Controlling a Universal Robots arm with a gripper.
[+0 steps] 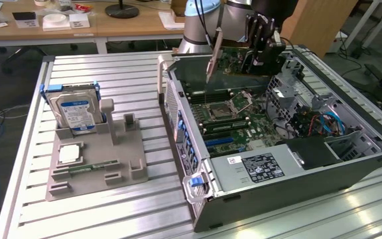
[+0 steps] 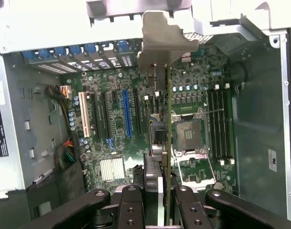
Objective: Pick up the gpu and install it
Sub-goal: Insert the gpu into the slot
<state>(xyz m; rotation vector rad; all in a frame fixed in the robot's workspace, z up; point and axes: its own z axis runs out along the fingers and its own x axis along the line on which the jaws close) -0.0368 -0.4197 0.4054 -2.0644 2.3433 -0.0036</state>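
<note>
My gripper (image 1: 262, 50) is shut on the gpu (image 1: 234, 62) and holds it on edge in the air over the far end of the open computer case (image 1: 350, 164). The card's silver end bracket (image 1: 212, 55) hangs down on the exterior view's left. In the wrist view the gpu (image 2: 167, 119) appears edge-on between the black fingers (image 2: 131, 207), with its bracket (image 2: 162, 36) at the far end. Below it lies the green motherboard (image 2: 112, 138); the card hovers between the blue expansion slot (image 2: 126, 112) and the processor socket (image 2: 188, 133), touching nothing.
A grey parts holder (image 1: 131, 149) on the slatted table carries a silver hard drive (image 1: 78, 112) with a blue-white label, a green memory stick (image 1: 95, 167) and a small white square part (image 1: 68, 154). Inside the case sit the power supply (image 1: 260, 167) and blue cables (image 1: 330, 122).
</note>
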